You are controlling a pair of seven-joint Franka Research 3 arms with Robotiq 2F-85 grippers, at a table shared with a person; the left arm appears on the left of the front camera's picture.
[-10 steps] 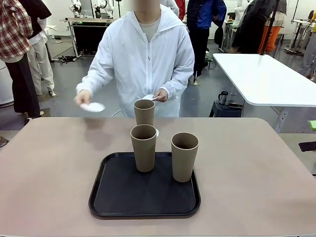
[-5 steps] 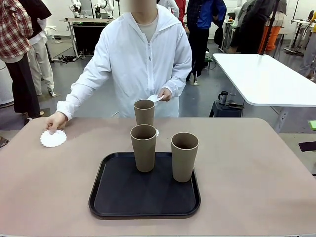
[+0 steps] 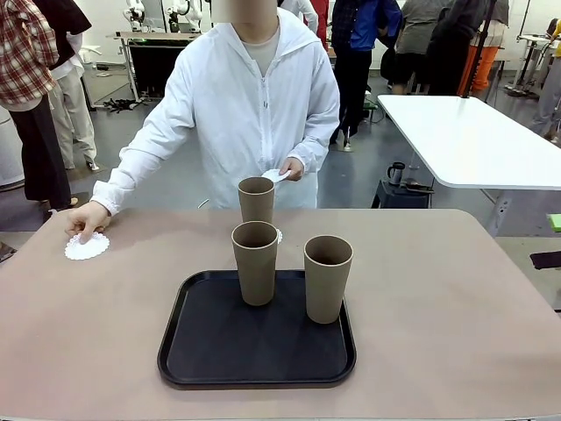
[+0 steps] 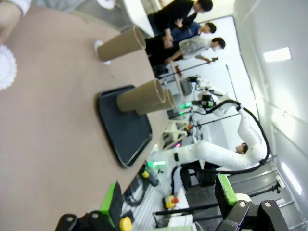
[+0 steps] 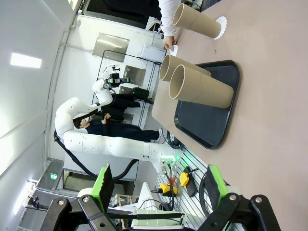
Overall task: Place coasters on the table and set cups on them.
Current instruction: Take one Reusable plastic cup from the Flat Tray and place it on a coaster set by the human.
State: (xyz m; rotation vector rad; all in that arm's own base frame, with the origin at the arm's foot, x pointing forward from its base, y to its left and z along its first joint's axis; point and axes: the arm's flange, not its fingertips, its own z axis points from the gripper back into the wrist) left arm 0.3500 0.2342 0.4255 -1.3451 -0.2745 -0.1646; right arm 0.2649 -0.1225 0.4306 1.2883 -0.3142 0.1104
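Three cups (image 3: 255, 263), three coasters (image 3: 87, 246), one tray (image 3: 219, 351).
Two cups on tray, third behind it on a coaster; one coaster far left under person's hand (image 3: 88, 219). Left gripper (image 4: 168, 197) and right gripper (image 5: 159, 185) wide, empty, well short of cups.

Count: 3 cups (image 3: 256, 200) (image 3: 255, 263) (image 3: 328, 279), 3 coasters (image 3: 87, 246) (image 3: 279, 235) (image 3: 274, 175), 1 black tray (image 3: 219, 351), 1 beige table (image 3: 438, 307), 1 person (image 3: 254, 105) across it.

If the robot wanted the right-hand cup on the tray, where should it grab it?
Probably the upper wall of the right cup, just below the rim, coming from the robot's right. It stands upright and widens upward, so it should not slide down out of a grip, and the left cup stands close on its other side.
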